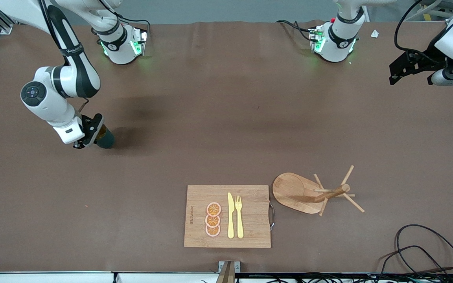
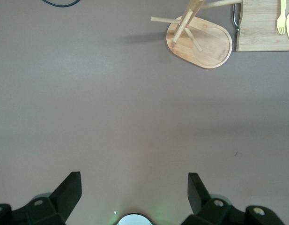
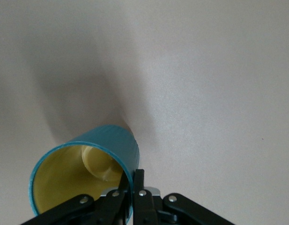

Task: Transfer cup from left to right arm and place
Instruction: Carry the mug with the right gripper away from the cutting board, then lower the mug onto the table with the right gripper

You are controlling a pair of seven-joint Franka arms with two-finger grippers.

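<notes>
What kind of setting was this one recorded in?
Most likely a robotics lab bench dressed as a kitchen scene: two arm bases bolted to a brown table, loose cables at its edge, and props such as a cutting board and a wooden peg rack.

Matt brown table covering (image 1: 226,118), faintly creased. Glossy white arm shells with black plastic gripper parts. Cup (image 3: 88,164): smooth glazed teal outside, yellow sheen inside. Pale grained wood for cutting board (image 1: 250,204) and peg rack (image 1: 295,192). Yellow plastic knife (image 1: 231,216), fork (image 1: 239,216).
</notes>
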